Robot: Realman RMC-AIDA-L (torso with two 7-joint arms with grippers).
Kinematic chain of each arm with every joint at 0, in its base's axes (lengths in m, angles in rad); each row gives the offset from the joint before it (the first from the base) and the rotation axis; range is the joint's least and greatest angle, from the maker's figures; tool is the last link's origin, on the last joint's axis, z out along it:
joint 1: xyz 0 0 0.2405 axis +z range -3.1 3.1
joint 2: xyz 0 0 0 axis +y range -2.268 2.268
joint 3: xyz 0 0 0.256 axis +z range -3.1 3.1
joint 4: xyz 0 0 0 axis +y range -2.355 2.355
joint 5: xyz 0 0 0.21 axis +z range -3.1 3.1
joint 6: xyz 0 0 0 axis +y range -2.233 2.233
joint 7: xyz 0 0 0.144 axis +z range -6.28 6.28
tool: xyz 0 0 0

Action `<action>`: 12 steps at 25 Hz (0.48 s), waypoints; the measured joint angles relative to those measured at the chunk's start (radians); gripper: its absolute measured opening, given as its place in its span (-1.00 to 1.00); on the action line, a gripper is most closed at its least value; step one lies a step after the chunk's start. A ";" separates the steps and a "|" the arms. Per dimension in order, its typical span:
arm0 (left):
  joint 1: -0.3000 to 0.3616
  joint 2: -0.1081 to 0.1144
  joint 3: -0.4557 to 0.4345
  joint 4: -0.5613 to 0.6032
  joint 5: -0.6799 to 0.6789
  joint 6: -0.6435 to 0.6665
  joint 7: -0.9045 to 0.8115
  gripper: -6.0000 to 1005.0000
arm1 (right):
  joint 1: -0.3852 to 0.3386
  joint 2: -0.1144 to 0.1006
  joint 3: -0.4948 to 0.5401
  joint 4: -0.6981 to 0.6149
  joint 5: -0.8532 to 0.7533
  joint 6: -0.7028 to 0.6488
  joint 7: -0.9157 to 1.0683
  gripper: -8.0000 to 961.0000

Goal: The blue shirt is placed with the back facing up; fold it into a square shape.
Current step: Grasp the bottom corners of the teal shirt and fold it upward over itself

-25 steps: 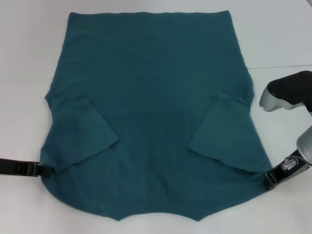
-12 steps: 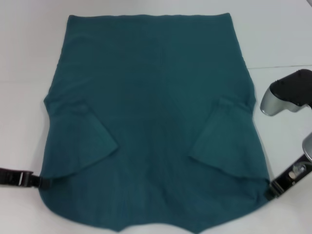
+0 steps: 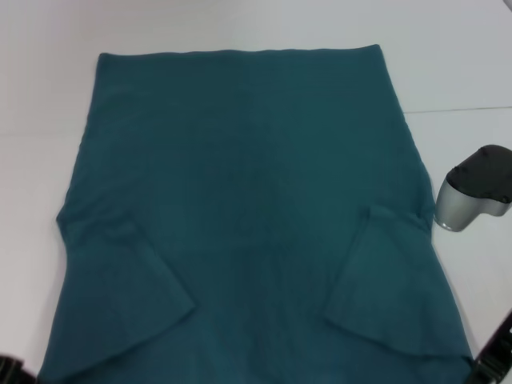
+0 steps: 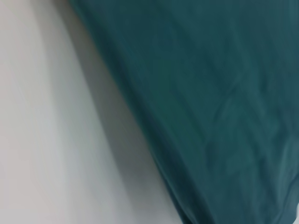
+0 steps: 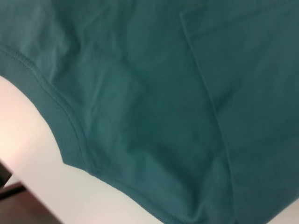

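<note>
The blue shirt (image 3: 248, 200) lies flat on the white table (image 3: 40, 96), plain side up, with its straight hem at the far end. Both sleeves are folded inward onto the body, one on the left (image 3: 120, 288) and one on the right (image 3: 392, 280). My left gripper (image 3: 14, 370) shows only as a dark tip at the shirt's near left corner. My right gripper (image 3: 488, 364) sits at the near right corner. Each holds its corner. The left wrist view shows the shirt (image 4: 210, 102) raised off the table. The right wrist view shows the shirt (image 5: 163, 93) with its stitched edge.
A grey and black joint housing of my right arm (image 3: 474, 196) hangs over the table just right of the shirt. A thin seam (image 3: 460, 108) crosses the table at the far right. The table's near edge (image 5: 11, 186) shows in the right wrist view.
Both grippers have moved toward me and almost left the head view. The shirt slid with them, so its near edge and collar are now out of view.
</note>
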 joint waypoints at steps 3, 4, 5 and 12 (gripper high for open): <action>0.002 -0.008 0.048 -0.001 0.064 0.052 -0.019 -0.89 | 0.004 -0.003 -0.024 0.020 -0.014 -0.019 -0.005 -0.83; 0.002 -0.008 0.048 -0.001 0.064 0.052 -0.019 -0.89 | 0.005 -0.004 -0.038 0.032 -0.023 -0.020 -0.005 -0.83; 0.003 -0.009 0.058 -0.003 0.072 0.068 -0.022 -0.89 | 0.006 -0.004 -0.055 0.045 -0.031 -0.021 -0.006 -0.83; 0.010 -0.023 0.155 -0.011 0.091 0.144 -0.045 -0.89 | 0.000 -0.003 -0.185 0.101 0.035 -0.027 0.015 -0.83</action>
